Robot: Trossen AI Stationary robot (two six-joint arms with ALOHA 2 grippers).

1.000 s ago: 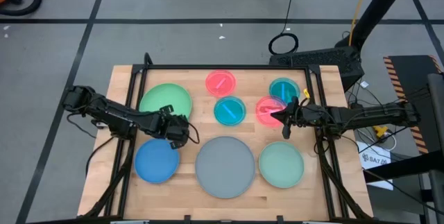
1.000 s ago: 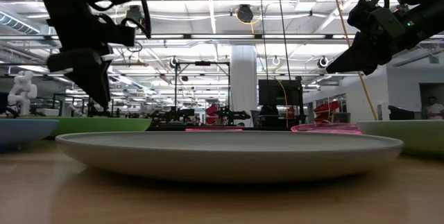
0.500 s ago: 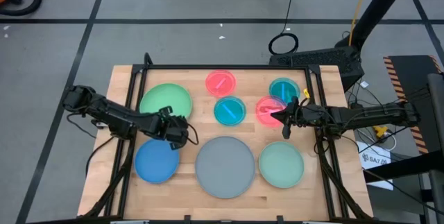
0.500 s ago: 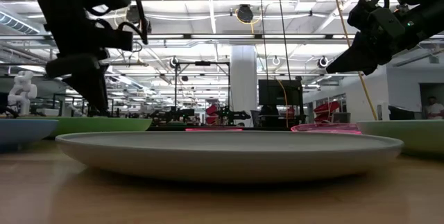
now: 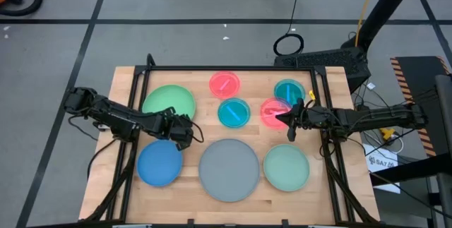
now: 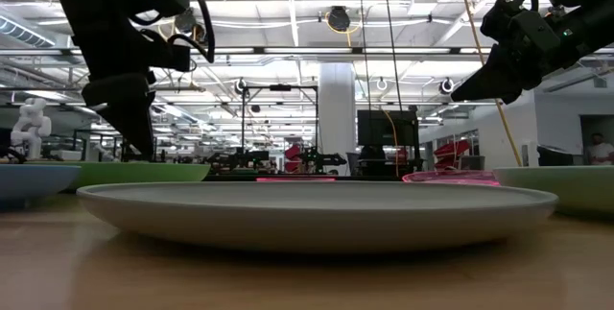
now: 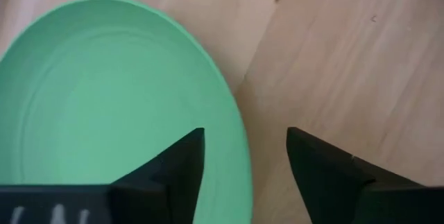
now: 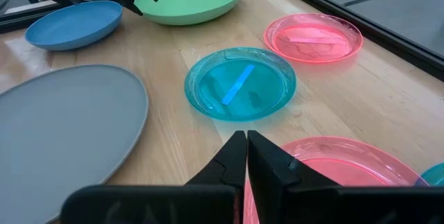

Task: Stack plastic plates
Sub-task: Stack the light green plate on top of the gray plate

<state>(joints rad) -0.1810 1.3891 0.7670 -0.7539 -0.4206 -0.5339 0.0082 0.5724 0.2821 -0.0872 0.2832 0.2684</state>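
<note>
Here, green plate (image 7: 104, 106) rim between open left tool (image 7: 244, 156) fingers, wooden table (image 7: 361, 50)

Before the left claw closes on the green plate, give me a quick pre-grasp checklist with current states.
1. Left claw open: ok, fingers apart.
2. Green plate rim between the fingers: ok in the left wrist view, one finger over the plate, one over bare wood.
3. Claw low enough to pinch the rim: not yet.
4. Green plate free of other plates: ok, nothing on it; blue plate lies apart.
5. Grey plate empty for stacking: ok.
6. Right claw out of the way: ok, shut, above the pink plate.
</note>
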